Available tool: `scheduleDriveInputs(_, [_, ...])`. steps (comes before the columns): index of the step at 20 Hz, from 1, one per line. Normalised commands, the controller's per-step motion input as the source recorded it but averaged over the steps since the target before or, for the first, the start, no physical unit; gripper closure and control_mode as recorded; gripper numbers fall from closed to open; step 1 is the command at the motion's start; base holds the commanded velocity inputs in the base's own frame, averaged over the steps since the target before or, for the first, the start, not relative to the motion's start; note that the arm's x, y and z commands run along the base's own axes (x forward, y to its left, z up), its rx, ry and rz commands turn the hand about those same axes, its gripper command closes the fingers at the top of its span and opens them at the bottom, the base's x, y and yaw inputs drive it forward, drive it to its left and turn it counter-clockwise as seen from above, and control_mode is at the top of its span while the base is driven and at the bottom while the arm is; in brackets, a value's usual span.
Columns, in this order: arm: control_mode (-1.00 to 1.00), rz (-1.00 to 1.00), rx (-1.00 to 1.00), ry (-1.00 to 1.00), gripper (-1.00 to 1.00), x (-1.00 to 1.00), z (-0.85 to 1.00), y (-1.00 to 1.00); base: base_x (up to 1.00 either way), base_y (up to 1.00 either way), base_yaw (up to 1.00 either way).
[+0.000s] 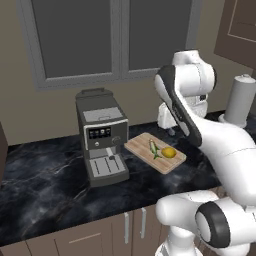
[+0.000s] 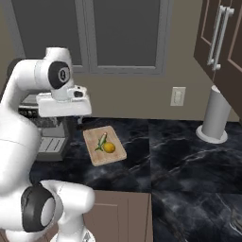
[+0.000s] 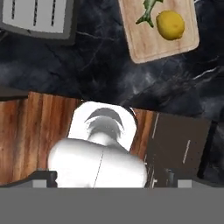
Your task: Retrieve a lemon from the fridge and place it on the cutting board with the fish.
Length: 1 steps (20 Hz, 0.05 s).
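**Lemon on the board beside the fish, gripper empty above**

The gripper hung over the front edge of the dark marble counter with its two finger tips spread wide and nothing between them; it was released and carried no load. In the right base view the hand sat high above the counter, well clear of everything on it.

Below the gripper and further from the counter's edge lay the cutting board, flat on the counter and turned at a slant. On it rested the lemon, well apart from the finger tips and toward the upper right of the hand view. The fish lay just beside the lemon, on the side farther from the gripper; whether the two touched could not be told. Both sat fully within the board's edges.

To the other side of the gripper, toward the upper left of the hand view, stood the coffee machine, close beside the board. Farther off along the counter, well away from the gripper, a white canister stood upright by the wall.
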Motion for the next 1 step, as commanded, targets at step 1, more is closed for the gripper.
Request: scheduleDriveInputs(1, [-1.0, -0.26, 0.0, -0.17, -1.0, -1.0, 0.0, 0.0, 0.0, 0.0, 0.0])
